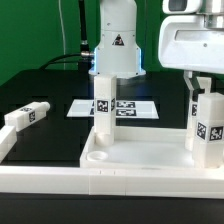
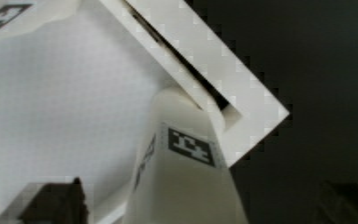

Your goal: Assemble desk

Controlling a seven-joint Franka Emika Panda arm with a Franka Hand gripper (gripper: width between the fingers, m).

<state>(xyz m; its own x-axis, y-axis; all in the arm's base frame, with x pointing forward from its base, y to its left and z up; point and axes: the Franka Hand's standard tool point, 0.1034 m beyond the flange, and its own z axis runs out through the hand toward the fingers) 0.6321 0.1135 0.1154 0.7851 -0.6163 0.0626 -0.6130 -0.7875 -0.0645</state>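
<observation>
End effector (image 1: 205,92): open, jaws astride right leg (image 1: 208,128), gripping nothing.

Exterior view: desk panel (image 1: 130,165) lies in the foreground on the black counter (image 1: 50,95). Corner leg (image 1: 102,105) stands upright on it, loose leg (image 1: 25,117) lies at the exterior view's left, marker board (image 1: 125,108) behind.

Wrist view: 2 fingertips (image 2: 51,200) stand clear of the tagged right leg (image 2: 194,170) on either side.
</observation>
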